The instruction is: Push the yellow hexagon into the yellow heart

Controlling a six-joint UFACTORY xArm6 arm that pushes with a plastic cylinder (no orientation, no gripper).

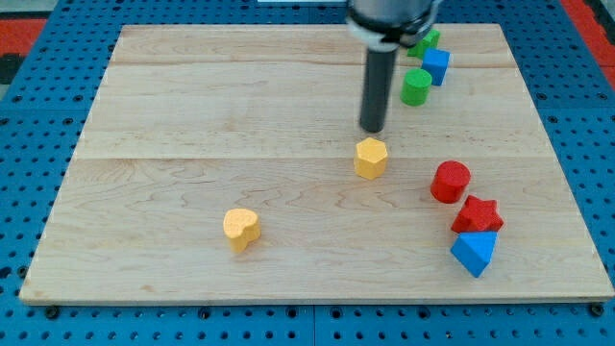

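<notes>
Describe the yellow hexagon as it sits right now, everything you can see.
The yellow hexagon is a small six-sided block, matte, one solid yellow, lying flat on the wooden board, a little to the view's right of centre. Its top face and two side faces show. My tip is just above it in the view, very close; whether they touch is unclear. No block touches it. The yellow heart lies apart, toward the view's lower left.

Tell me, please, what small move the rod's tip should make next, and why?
Probably slide my tip toward the view's bottom into the yellow hexagon block: my tip sits just above it, and the yellow heart block lies to the lower left.
</notes>
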